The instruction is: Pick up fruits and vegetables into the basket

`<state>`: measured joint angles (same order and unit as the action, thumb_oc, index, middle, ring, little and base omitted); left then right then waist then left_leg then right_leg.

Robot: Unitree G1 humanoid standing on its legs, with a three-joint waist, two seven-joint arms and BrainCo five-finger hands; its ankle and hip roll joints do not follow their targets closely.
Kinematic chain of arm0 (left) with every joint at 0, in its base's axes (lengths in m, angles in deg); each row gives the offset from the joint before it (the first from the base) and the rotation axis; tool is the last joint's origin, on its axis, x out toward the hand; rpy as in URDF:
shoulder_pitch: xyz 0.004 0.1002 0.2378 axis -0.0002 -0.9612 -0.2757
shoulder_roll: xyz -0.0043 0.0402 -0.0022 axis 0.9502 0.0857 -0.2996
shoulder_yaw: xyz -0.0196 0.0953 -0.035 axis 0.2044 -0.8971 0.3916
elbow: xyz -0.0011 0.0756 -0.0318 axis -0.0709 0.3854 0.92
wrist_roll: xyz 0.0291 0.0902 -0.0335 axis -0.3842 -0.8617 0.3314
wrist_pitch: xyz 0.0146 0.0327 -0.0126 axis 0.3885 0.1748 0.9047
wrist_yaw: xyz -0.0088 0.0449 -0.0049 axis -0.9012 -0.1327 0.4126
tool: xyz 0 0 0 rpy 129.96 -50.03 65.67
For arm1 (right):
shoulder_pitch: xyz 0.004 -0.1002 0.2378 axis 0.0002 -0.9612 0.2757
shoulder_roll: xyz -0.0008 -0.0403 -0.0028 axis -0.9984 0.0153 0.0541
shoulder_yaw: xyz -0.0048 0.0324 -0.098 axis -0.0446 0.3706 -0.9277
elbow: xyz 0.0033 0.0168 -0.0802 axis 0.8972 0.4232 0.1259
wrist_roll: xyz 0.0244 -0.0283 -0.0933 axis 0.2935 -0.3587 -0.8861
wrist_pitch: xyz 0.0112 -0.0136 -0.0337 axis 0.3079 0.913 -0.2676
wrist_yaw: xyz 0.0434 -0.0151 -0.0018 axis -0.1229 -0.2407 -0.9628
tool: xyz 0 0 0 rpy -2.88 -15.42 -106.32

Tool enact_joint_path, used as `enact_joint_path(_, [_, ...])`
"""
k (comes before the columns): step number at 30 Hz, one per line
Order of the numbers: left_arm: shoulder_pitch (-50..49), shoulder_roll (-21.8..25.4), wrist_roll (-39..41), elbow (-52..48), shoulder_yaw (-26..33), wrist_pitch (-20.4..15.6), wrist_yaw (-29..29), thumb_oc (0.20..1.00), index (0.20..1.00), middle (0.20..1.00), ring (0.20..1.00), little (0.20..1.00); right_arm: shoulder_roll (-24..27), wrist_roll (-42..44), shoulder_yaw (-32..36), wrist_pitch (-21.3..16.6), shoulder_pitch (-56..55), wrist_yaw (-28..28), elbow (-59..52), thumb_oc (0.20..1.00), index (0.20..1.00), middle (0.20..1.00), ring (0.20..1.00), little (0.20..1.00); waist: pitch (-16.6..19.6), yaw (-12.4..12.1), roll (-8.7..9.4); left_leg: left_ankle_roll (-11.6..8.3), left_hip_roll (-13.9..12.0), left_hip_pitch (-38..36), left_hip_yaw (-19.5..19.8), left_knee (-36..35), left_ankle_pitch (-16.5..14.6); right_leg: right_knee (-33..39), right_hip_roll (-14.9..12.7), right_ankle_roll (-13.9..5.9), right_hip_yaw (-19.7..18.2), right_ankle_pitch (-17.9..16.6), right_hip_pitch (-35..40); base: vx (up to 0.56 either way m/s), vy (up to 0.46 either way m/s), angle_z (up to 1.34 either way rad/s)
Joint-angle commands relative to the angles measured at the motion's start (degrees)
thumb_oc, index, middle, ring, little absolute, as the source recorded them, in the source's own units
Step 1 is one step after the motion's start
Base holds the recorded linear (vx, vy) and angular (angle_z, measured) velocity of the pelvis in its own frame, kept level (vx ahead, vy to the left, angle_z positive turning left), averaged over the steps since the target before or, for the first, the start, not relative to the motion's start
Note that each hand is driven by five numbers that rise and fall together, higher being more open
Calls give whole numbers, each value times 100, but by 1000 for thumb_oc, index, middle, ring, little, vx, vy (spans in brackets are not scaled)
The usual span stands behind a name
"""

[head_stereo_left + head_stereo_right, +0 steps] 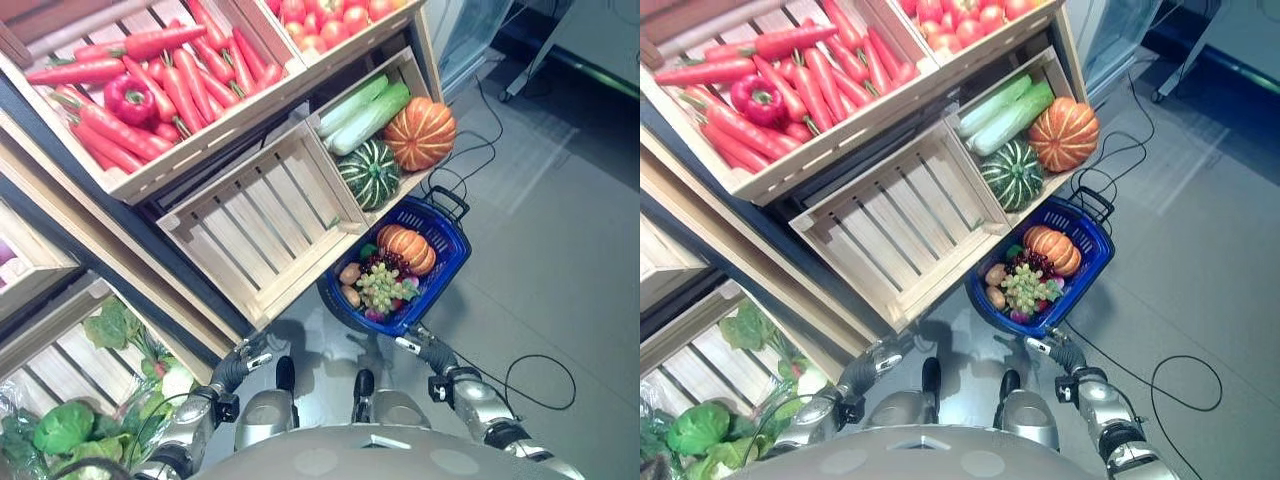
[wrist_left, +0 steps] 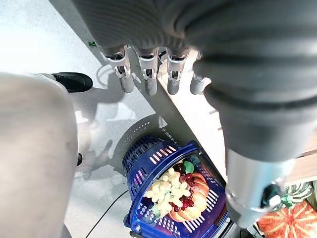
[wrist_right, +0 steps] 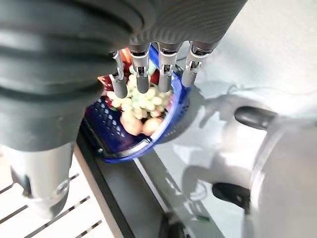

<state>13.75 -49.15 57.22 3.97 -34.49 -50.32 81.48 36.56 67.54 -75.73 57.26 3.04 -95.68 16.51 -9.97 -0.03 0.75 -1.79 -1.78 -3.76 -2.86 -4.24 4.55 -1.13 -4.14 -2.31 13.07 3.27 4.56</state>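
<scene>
The blue basket [image 1: 448, 262] on the floor already holds an orange pumpkin [image 1: 407, 247], green grapes [image 1: 382, 287] and potatoes [image 1: 350, 283]. Beside the basket, the green squash [image 1: 369, 173] and larger pumpkin [image 1: 420, 133] lie in their crate, so picking looks part done. Left hand [image 1: 250, 353] and right hand [image 1: 412, 342] hang near the basket, fingers straight, holding nothing.
</scene>
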Motion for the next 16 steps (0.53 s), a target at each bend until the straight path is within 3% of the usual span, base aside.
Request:
enact_joint_path(1, [249, -170, -170, 191, 82, -23, 165, 1000, 1000, 1000, 1000, 1000, 50, -148, -86, -10, 132, -240, 113, 1000, 1000, 1000, 1000, 1000, -87, -93, 8, 148, 321, -122, -280, 153, -485, 50, 48, -149, 16, -370, -74, -18, 14, 4])
enact_joint_path(7, [468, -369, -189, 714, 96, 319, 235, 1000, 1000, 1000, 1000, 1000, -209, 286, -19, 515, 278, -733, 932, 1000, 1000, 1000, 1000, 1000, 33, -128, -44, 190, 373, -354, -283, 63, -518, 193, 46, -125, 70, -357, 199, -3, 2, 1])
enact_joint_path(16, [647, -502, -343, 1139, 188, 793, 243, 1000, 1000, 1000, 1000, 1000, -241, 200, 75, 909, 360, -1018, 1387, 1000, 1000, 1000, 1000, 1000, 92, -120, -50, 255, 417, -535, -279, 99, -593, 185, 24, -105, 67, -313, 396, 0, 0, 0])
